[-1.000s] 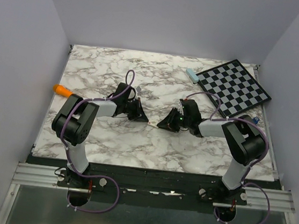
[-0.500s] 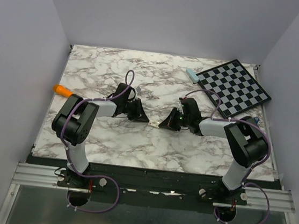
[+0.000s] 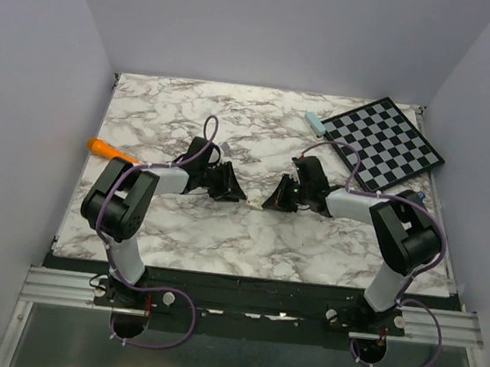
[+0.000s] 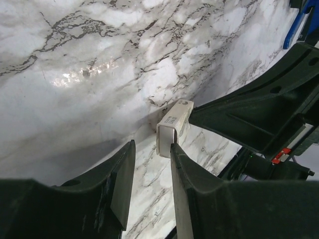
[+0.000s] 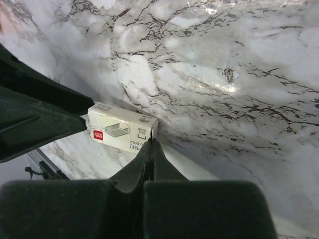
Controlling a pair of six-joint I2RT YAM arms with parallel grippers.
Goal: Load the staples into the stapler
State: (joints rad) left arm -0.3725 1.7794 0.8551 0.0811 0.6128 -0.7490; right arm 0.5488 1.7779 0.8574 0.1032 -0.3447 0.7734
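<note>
Over marble (image 3: 222, 225), left pincer (image 4: 152, 152) opened, right pincer (image 5: 151, 145) closed.

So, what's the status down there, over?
Left gripper open, right gripper shut, both at the staple box. Stapler far off beside the checkerboard. Nothing lies between.

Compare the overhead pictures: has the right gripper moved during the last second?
Hardly. The right gripper has stayed about where it was over the marble, only closing its fingers.
</note>
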